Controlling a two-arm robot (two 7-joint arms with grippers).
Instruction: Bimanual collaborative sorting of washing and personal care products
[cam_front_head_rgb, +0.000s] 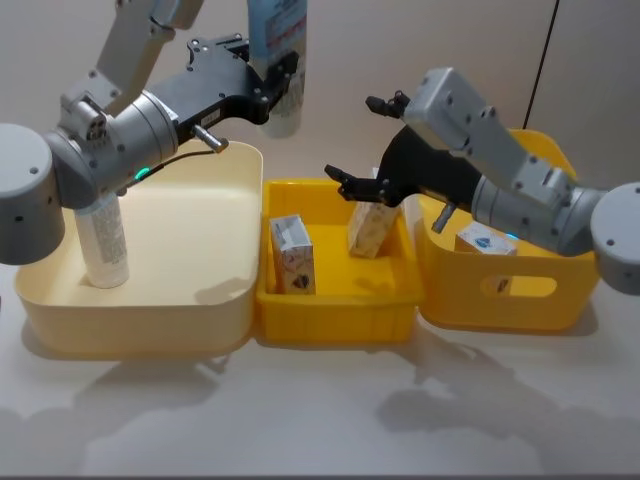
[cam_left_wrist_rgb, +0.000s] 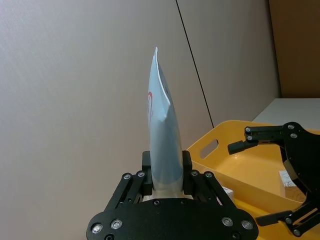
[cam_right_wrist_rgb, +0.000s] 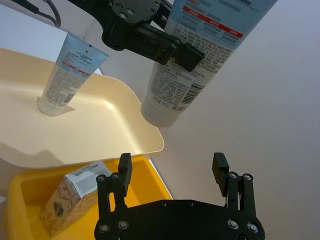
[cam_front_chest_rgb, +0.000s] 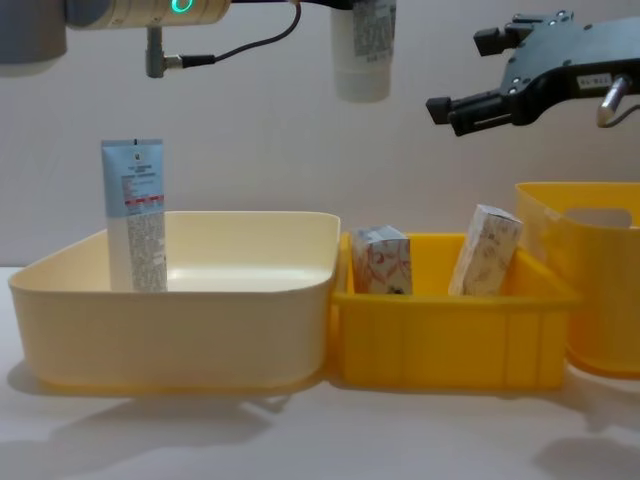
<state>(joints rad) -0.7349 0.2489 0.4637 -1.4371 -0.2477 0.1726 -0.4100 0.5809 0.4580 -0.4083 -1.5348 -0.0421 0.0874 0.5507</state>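
Aloft, the tube (cam_front_head_rgb: 282, 60) clamped by the left gripper (cam_front_head_rgb: 272, 88) was best handed over to the right gripper; the right gripper (cam_front_head_rgb: 357, 140) was held spread, empty

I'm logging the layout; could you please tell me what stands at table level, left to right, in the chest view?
From the left: standing tube in the cream bin → upright carton → leaning carton, both in the yellow tray → handled yellow bin. Above, left gripper holds a second tube; right gripper is open.
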